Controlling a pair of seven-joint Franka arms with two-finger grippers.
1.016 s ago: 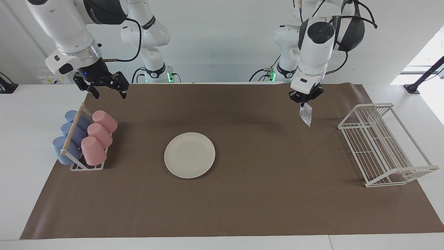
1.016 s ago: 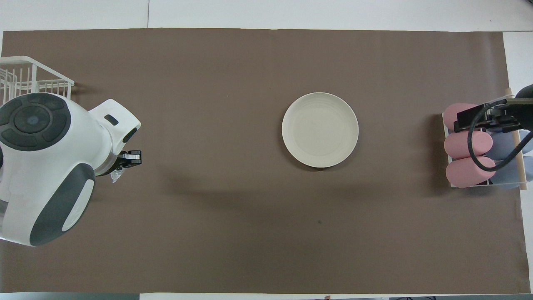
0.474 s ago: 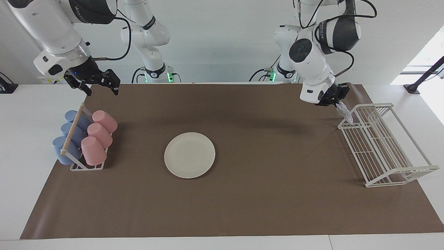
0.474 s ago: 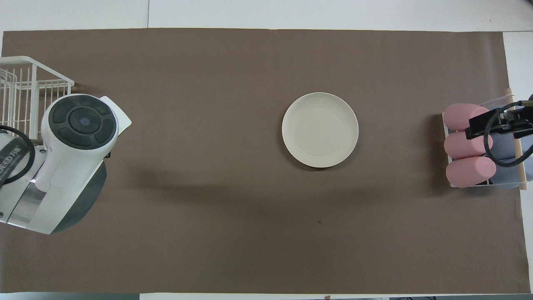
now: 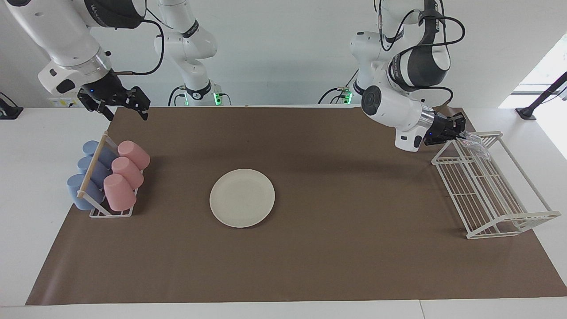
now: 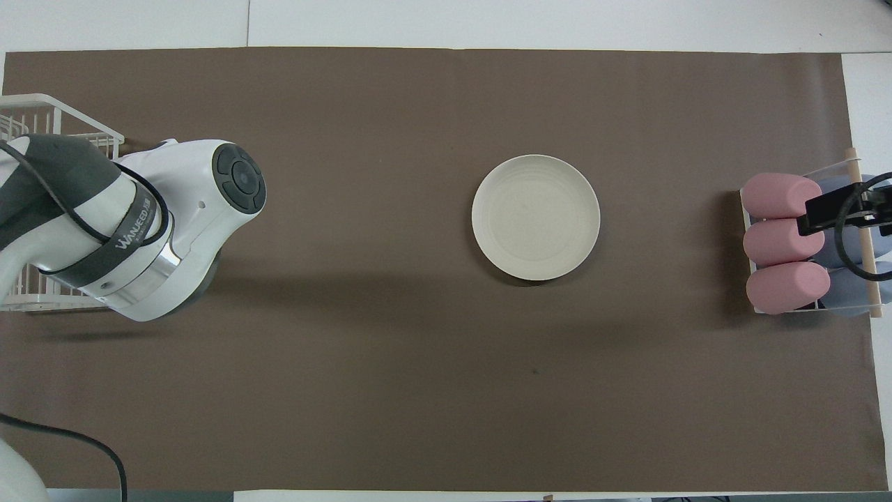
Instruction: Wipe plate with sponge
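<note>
Sponge (image 5: 477, 145) first: silvery and crinkled, it is pinched between the fingertips of my left gripper (image 5: 460, 134), which are clamped tight on it. That gripper points sideways toward the left arm's end of the table and holds the pad over the end of the white wire rack (image 5: 491, 186) that lies nearest to me. From overhead my own left forearm covers both the gripper and the pad, so only the facing view shows them.

My right gripper (image 5: 126, 109) hangs in the air with its two fingers well apart and nothing between them. It is over the edge of the brown mat (image 5: 336, 248) at the right arm's end of the table, above the cup holder's end nearest to me. This arm waits.

Below it, the cup holder (image 5: 95, 166) carries three pink cups (image 5: 126, 175) and three blue cups (image 5: 88, 170), all lying tilted on their sides in two rows under a wooden bar.

Farther from me, near the middle of the mat, the plate (image 5: 242, 197) lies flat and bare, cream-white, well apart from both grippers and from the rack. The overhead view shows it round and clear of everything else (image 6: 536, 217).

The wire rack runs on from the sponge toward the table's farther edge, standing on the mat.
</note>
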